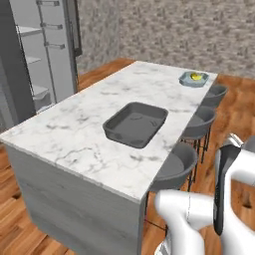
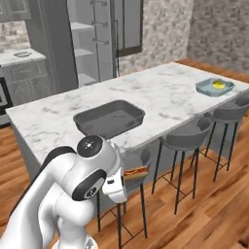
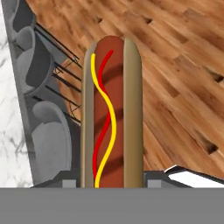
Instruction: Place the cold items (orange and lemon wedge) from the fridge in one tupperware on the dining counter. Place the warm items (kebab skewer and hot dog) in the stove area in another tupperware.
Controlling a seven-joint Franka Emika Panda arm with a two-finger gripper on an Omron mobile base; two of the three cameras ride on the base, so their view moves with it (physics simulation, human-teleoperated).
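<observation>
Hot dog (image 3: 111, 113) sits lengthwise between the jaws, which are clamped on its bun sides, the sausage with its red and yellow squiggles pointing straight out from the gripper (image 3: 112, 181) over bare wood floor (image 3: 175, 65). In the right base view the hot dog (image 2: 135, 171) hangs low beside the arm, below the edge of the dining counter (image 2: 160, 92) and next to the stools (image 2: 187, 138). To finish this carry well, my judgement is that the hand must rise clear of the marble edge before it travels inward, keep the bun level so it does not slip, and let go only when low inside the rim. Up and ahead of the gripper lies the dark grey tupperware (image 1: 135, 124), near the counter's middle, with nothing visible in it. Well beyond it, at the far end, the pale teal container (image 1: 193, 78) holds something yellow, likely the lemon wedge (image 1: 195, 76); whether the orange is there too I cannot tell. Farthest off stands the fridge (image 1: 45, 50), its shelves showing.
</observation>
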